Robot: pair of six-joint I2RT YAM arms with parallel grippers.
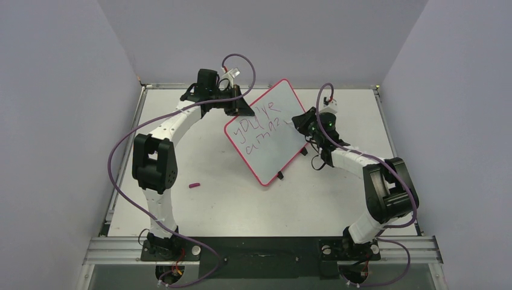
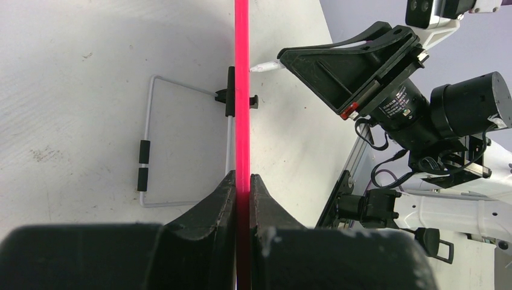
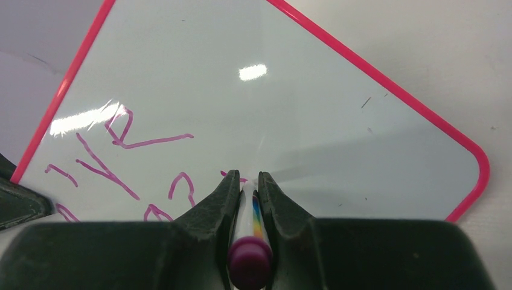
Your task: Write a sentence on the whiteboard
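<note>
On the white table top, near the middle, I see the flat whiteboard with its thin red-pink rim and round corners. It is turned like a diamond. From above I can read the scrawly reddish-purple lettering in two short lines near its far left side. A small purple piece lies alone on the table, well apart from the board.

My left gripper pinches the board's far left edge. Its wrist camera shows what the top view cannot. The rim looks like one bright pink line, and the black fingers are squeezed tight on both sides of it. Behind the board is a thin bent wire stand with two black sleeves.

My right gripper is at the board's right side. Its own camera shows the jaws closed on a round white marker pen with a rainbow stripe and a dark purple end. The pen points at the shiny board, just beside the last purple strokes.
</note>
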